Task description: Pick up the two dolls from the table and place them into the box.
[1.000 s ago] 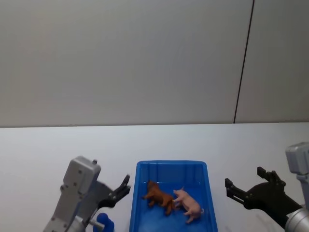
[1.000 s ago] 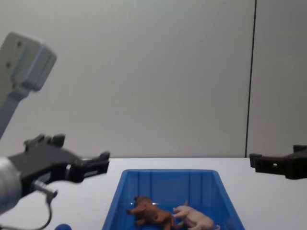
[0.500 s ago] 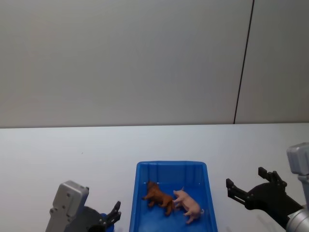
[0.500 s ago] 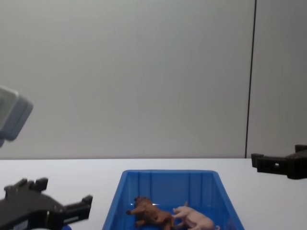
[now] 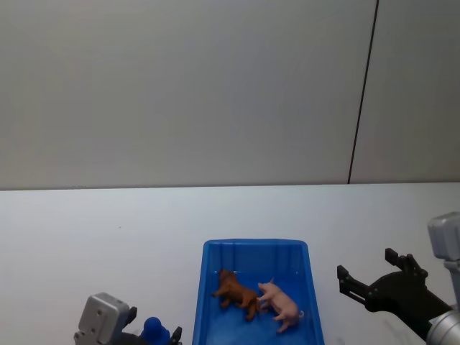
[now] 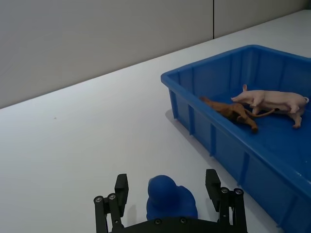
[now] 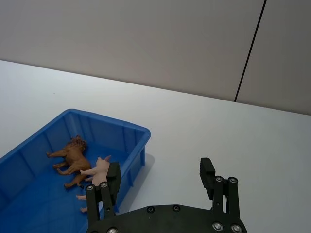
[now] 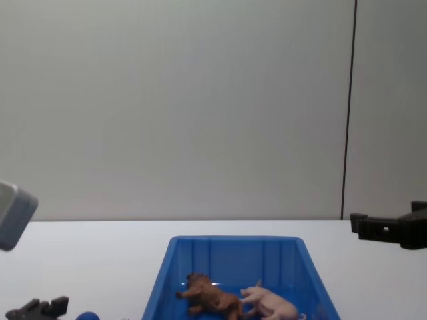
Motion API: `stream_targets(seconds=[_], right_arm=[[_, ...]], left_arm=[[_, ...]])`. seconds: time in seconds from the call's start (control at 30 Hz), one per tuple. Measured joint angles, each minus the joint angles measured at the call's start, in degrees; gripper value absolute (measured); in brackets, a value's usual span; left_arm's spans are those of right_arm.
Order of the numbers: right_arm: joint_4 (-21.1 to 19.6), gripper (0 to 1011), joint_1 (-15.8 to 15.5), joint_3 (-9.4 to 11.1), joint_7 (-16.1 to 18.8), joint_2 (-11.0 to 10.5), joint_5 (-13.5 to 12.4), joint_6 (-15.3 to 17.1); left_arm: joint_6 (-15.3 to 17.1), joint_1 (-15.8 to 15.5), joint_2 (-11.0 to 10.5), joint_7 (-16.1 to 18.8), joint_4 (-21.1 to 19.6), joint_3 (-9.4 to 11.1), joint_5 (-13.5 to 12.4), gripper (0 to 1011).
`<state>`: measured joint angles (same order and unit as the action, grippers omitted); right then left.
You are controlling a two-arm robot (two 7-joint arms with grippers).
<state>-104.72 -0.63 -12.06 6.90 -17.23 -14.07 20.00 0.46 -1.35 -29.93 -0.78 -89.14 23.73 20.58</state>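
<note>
Two small animal figures lie inside the blue box (image 5: 255,291), side by side on its floor and touching: the brown lion (image 5: 235,292) toward the robot's left and the pale pink pig (image 5: 282,305) toward its right, both well inside the ribbed walls. The lion has a shaggy mane, short legs and a thin tail that runs across toward the pig; the pig has pointed ears and a smooth body, and in the left wrist view it seems to stand on its legs while the lion lies lower on the box floor. The box sits on the plain white table (image 5: 108,223), whose surface lies bare behind the box as far as the grey wall. On the robot's left, a small rounded blue object (image 6: 171,199) rests on the table just beside the box's outer wall, and the left gripper (image 6: 170,194) sits low with its fingers spread to either side of that object, not touching it. The right gripper (image 5: 368,279) hangs over bare table to the right of the box, apart from its wall, with its fingers spread and holding nothing.
</note>
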Motion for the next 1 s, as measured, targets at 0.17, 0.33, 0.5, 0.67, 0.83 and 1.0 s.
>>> stream_targets(seconds=[0.17,0.33,0.5,0.67,0.83,1.0], right_arm=[[0.00,1001,-0.02,0.00,0.00,-0.02,0.00,0.00],[0.00,1001,-0.02,0.00,0.00,-0.02,0.01,0.00],[0.00,1001,-0.01,0.00,0.00,-0.02,0.01,0.00],[0.00,1001,-0.02,0.00,0.00,-0.02,0.01,0.01],[0.00,1001,-0.02,0.00,0.01,-0.02,0.01,0.01],[0.00,1001,-0.02,0.00,0.01,-0.02,0.01,0.01]], left_arm=[[-0.34,0.01,0.43,-1.02,1.51,0.09,0.44,1003],[-0.37,-0.02,0.79,-1.50,2.51,0.13,0.61,946],[-0.38,-0.11,1.10,-1.71,3.22,0.13,0.63,814],[-0.53,-0.25,1.29,-1.96,3.61,-0.01,0.62,662],[-0.95,-0.51,1.37,-2.43,3.74,-0.31,0.21,547],[-1.53,-0.87,1.47,-2.74,3.64,-0.63,-0.41,516]])
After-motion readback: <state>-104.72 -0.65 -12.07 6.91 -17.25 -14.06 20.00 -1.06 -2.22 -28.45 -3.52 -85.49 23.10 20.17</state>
